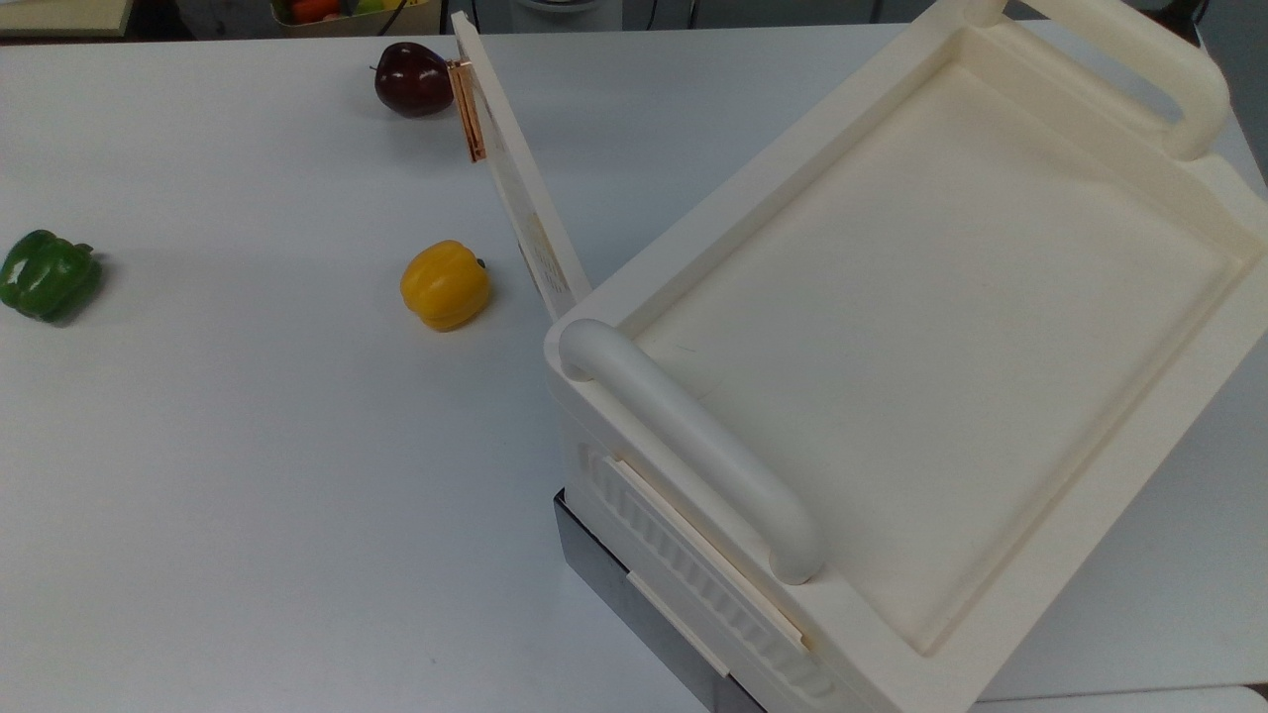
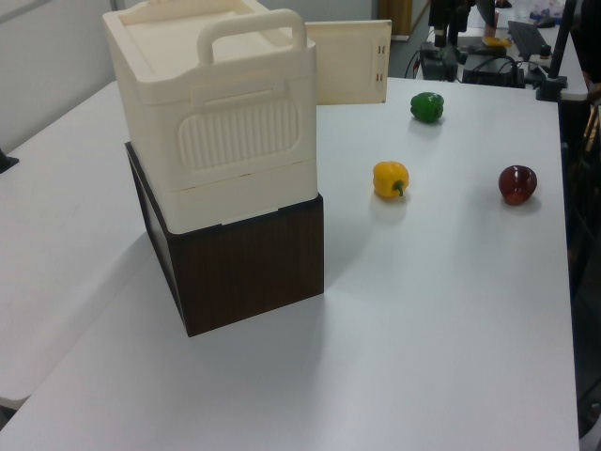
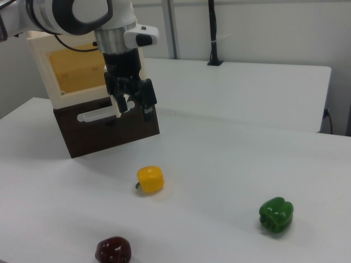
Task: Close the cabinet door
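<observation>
The cabinet (image 1: 921,327) is a large cream box with a recessed tray top on a dark base (image 2: 249,263). Its door (image 1: 515,178) stands swung wide open, sticking out over the table, with a copper handle (image 1: 468,111) near its free edge. In the left view the cabinet door (image 2: 347,61) juts out past the cabinet's (image 2: 216,122) far corner. In the right view the cabinet's open front shows a yellowish inside (image 3: 77,71). My gripper (image 3: 132,107) hangs open in front of that opening, above the table, holding nothing.
Three peppers lie on the white table (image 1: 248,475): a yellow one (image 1: 446,285) close to the open door, a dark red one (image 1: 413,79) beside the door's handle end, and a green one (image 1: 48,274) far off at the top view's left.
</observation>
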### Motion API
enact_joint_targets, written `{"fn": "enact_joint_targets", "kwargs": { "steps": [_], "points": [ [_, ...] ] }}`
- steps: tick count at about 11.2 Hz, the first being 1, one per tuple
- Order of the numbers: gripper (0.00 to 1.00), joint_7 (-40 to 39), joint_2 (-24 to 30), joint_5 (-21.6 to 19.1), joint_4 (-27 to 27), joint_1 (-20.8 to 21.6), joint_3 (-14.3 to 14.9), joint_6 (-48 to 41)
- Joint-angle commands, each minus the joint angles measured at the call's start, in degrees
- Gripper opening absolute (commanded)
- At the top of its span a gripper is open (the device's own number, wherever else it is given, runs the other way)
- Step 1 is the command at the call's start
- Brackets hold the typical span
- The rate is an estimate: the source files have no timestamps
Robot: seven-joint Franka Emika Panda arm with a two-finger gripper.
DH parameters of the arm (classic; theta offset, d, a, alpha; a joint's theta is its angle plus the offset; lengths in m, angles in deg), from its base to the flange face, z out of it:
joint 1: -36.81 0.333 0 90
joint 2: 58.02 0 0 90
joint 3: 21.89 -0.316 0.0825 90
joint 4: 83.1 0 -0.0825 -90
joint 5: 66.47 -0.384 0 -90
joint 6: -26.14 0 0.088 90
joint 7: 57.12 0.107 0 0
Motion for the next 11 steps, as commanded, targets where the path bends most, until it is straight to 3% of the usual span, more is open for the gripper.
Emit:
{"fn": "enact_joint_targets", "kwargs": {
  "steps": [1,6,9,11],
  "points": [
    [1.00,-0.9,0.6,0.3,0.7,0.4,0.2,1.0],
    [1.00,-0.9,0.5,-0.5,0.7,0.3,0.2,1.0],
    [1.00,-0.9,0.6,-6.1,0.7,0.1,0.2,0.9],
    [1.00,-0.9,0.4,-6.8,0.7,-0.1,0.3,1.0]
  ]
}}
